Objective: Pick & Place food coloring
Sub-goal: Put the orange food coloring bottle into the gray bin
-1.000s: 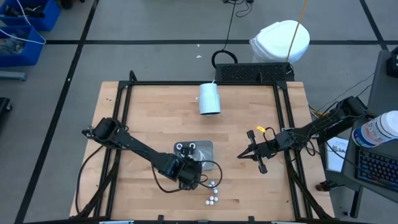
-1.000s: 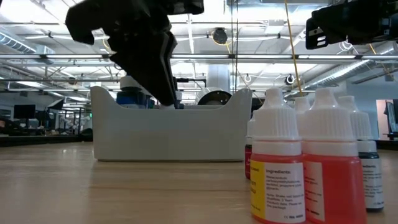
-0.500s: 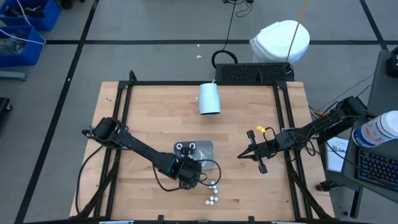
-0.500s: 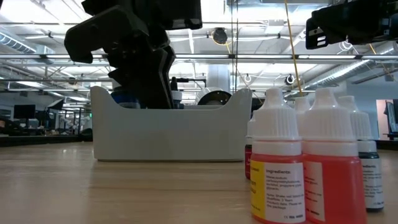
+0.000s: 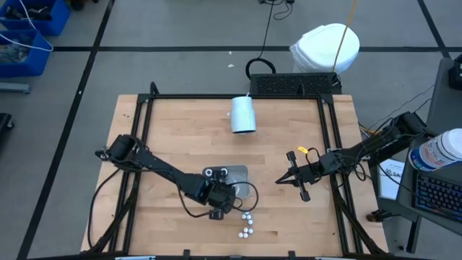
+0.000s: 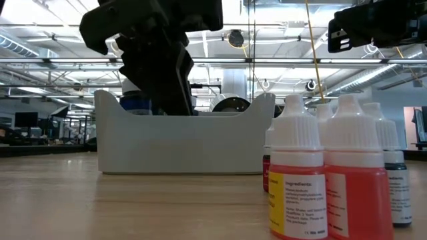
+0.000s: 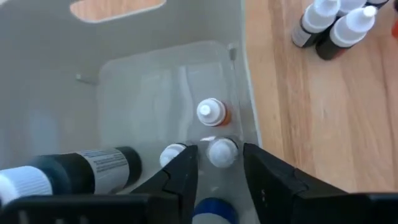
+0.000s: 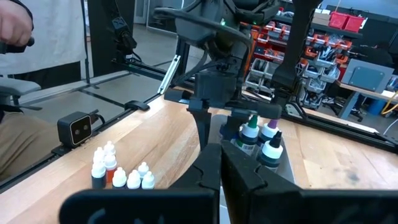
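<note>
Left wrist view showed the task part-way done: several small food coloring bottles with white caps already stood inside the translucent grey plastic tray point(image 7: 74, 74), among them an orange one point(image 7: 212, 113) just ahead of the left end effector point(image 7: 219, 171), a white-capped one point(image 7: 222, 151) between its fingertips, another point(image 7: 171, 154) beside its one finger, and a dark-bodied labelled bottle point(image 7: 93, 167) standing off to the side. A blue-topped bottle point(image 7: 214, 211) sat close under the wrist. The fingers stood parted around the white cap without visibly pressing it, so I judged nothing was held and a bottle had just been set down.

Beyond the tray wall, away from the end effector, a cluster of small white-capped bottles point(image 7: 336, 25) waited on the light wooden table point(image 7: 298, 124); the high view showed the same loose group point(image 5: 247, 225) just beside the left end effector point(image 5: 216, 196), with the tray point(image 5: 242, 172) under it. So the placing was unfinished, with those still to fetch.

The right end effector point(image 5: 283, 180) hung well apart to the other side, fingers pressed together and empty. A large white cylinder cup point(image 5: 243, 114) lay far off and untouched.
</note>
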